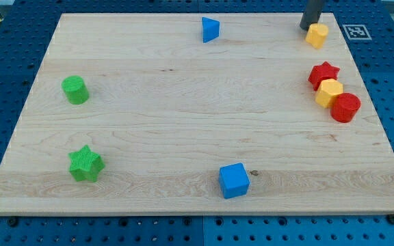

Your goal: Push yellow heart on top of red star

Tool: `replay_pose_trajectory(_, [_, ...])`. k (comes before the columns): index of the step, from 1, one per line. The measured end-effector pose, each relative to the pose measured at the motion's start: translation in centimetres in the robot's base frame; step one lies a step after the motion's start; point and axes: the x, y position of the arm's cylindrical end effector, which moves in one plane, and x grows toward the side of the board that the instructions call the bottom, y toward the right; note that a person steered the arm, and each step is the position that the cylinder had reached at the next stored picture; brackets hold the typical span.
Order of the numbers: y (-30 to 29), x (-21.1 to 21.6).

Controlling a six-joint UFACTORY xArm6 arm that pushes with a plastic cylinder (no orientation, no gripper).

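The yellow heart (317, 35) lies near the board's top right corner. The red star (323, 74) lies below it, near the right edge, with a gap of bare wood between them. My tip (306, 27) comes down from the view's top and stands at the heart's upper left side, touching it or nearly so. A second yellow block (329, 93), hexagonal, touches the red star's lower right. A red cylinder (345, 107) touches that yellow block's lower right.
A blue triangle (211, 29) lies at the top middle. A blue cube (234, 180) lies at the bottom middle. A green cylinder (75, 89) and a green star (85, 164) lie at the left. The board's right edge (375, 116) runs close to the red cylinder.
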Motion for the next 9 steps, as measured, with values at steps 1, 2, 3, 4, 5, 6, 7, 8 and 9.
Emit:
replay_pose_trajectory(1, [0.4,-1.2])
replay_pose_trajectory(2, [2.5,-1.3])
replay_pose_trajectory(3, [3.0,1.6])
replay_pose_trajectory(4, [2.3,4.9])
replay_pose_trajectory(5, [2.3,4.3])
replay_pose_trajectory(6, [2.3,3.3])
replay_pose_trajectory(7, [2.0,4.3])
replay_pose_trajectory(8, [2.0,6.4])
replay_pose_trajectory(9, [2.0,6.8])
